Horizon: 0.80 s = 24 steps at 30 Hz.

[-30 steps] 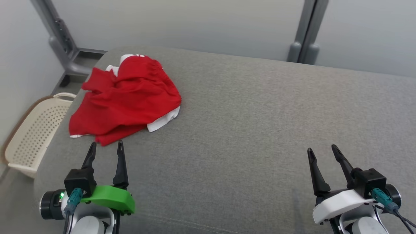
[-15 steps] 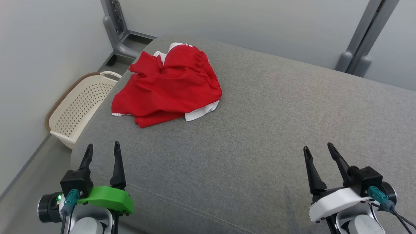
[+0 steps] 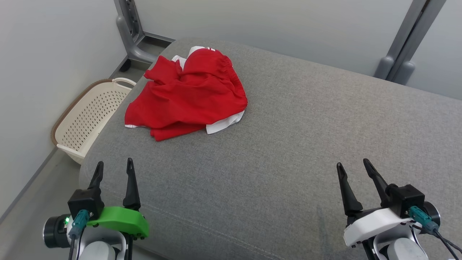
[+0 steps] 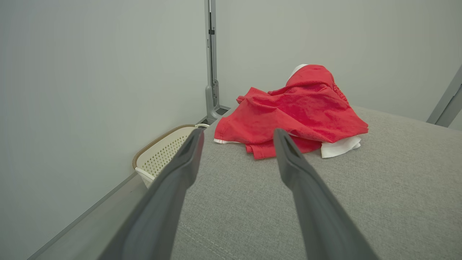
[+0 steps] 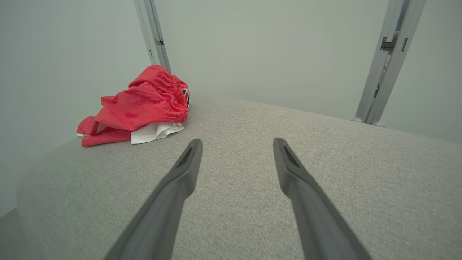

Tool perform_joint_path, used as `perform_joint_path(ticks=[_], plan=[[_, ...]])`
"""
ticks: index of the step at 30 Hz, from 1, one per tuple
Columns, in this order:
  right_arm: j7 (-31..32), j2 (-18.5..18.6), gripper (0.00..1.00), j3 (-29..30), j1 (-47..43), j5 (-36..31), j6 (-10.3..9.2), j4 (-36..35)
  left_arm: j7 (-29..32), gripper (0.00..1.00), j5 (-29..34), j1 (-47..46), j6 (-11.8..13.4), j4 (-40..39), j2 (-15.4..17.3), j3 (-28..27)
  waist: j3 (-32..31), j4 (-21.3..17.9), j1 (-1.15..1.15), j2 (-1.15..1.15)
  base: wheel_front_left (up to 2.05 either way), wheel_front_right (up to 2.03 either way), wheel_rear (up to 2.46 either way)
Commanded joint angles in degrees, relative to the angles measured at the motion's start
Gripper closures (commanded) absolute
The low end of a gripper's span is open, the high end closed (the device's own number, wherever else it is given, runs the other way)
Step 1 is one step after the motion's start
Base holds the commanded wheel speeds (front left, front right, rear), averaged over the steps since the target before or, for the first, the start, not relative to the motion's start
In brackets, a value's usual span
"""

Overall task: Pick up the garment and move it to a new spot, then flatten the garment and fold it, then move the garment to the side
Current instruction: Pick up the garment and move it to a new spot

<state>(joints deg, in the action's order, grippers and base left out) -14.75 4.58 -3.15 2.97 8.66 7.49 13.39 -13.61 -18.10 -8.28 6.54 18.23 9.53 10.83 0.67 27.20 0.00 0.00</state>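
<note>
Red garment (image 3: 187, 97) crumpled at surface's (image 3: 288, 144) far left. Left hand (image 3: 114, 161), right hand (image 3: 352, 162): both wide, empty.

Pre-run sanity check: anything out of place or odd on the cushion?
Only the red garment: it lies crumpled near the far left corner of the grey cushion, a white part poking out at its near edge. No spill or damage. The left hand and right hand are open, clear of it.

Pale walls (image 3: 54, 54) are enclosing a wide grey fabric cushion (image 3: 288, 144). A cream perforated basket (image 3: 90, 115) is sitting on the floor (image 3: 32, 202) at its left edge, and grey metal posts (image 3: 400, 47) are standing behind.
</note>
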Motion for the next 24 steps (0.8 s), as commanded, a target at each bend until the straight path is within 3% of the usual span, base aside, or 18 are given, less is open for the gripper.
perform_joint_path(ticks=[1,7,14,18,24], plan=[[-0.4,0.49,0.0,0.17,0.55,0.38,0.0,0.06,0.21,0.0,-0.19,-1.24,-0.24,-0.2,-0.07,0.22,0.03,0.1,0.0,0.0,0.0,0.0,0.0],[0.24,0.76,0.0,0.58,1.01,0.17,-0.01,-0.8,2.06,0.0,0.27,-6.07,-1.69,-3.28,1.0,1.29,0.85,0.26,0.0,0.0,0.0,0.0,0.0],[1.14,1.54,0.0,0.37,2.88,-0.52,0.0,-3.13,8.7,0.0,-0.25,-21.38,-4.64,-7.03,3.59,1.14,4.29,-2.16,0.0,0.0,0.0,0.0,0.0],[1.75,1.87,0.0,-0.52,4.65,-0.61,-0.01,-4.45,14.79,0.0,-2.99,-30.96,-7.01,-1.46,4.52,0.25,7.64,-5.56,0.0,0.0,0.0,0.0,0.0],[1.54,1.95,0.0,-2.63,8.63,-0.51,-0.01,-6.27,23.82,0.0,-7.66,-42.6,-10.23,13.76,6.38,-1.35,14.27,-12.69,0.0,0.0,0.0,0.0,0.0]])
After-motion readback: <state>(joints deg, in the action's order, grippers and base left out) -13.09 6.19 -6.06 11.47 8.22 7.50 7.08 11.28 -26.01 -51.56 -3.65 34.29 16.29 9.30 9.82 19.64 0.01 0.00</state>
